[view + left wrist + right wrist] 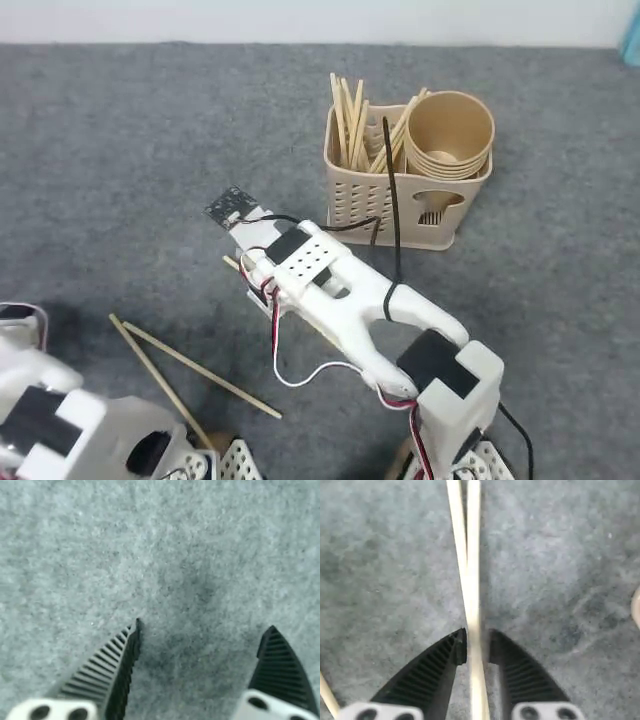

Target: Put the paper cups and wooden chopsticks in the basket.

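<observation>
A beige basket (372, 207) stands at the back, holding a stack of paper cups (450, 135) and several wooden chopsticks (353, 118). My right gripper (477, 640) is slightly open around a pair of chopsticks (469, 555) low over the grey carpet. In the high view one tip of that pair (232, 263) pokes out beside the right arm (330, 280). Two more loose chopsticks (190, 370) lie crossed on the carpet at the front left. My left gripper (200, 640) hangs open over bare carpet, its fingers (122, 665) wide apart with nothing between them.
The left arm's white body (60, 420) sits at the front left corner. A black cable (392, 200) runs from the right arm past the basket's front. Grey carpet (130, 150) stretches free to the left and behind.
</observation>
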You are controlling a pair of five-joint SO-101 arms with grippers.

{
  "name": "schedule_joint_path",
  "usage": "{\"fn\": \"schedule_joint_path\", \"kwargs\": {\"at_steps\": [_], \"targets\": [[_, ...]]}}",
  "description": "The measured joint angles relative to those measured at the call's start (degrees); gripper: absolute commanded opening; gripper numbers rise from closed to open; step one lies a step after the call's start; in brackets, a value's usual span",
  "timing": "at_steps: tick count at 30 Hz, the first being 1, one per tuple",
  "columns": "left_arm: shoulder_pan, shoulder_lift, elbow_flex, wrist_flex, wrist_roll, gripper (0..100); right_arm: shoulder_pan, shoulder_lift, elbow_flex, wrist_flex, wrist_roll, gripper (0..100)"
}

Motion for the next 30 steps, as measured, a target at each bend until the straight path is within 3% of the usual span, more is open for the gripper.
{"fn": "schedule_joint_path", "kwargs": {"at_steps": [8, 18, 30], "targets": [[0.00, 0.00, 0.00, 0.00, 0.00, 36, -0.09, 0.00, -0.09, -1.41, 0.00, 19.0], [0.00, 0.00, 0.00, 0.00, 0.00, 36, 0.97, 0.00, 0.18, -16.18, 0.00, 19.0], [0.00, 0.00, 0.00, 0.00, 0.00, 36, -1.14, 1.76, 0.18, -24.18, 0.00, 19.0]]}}
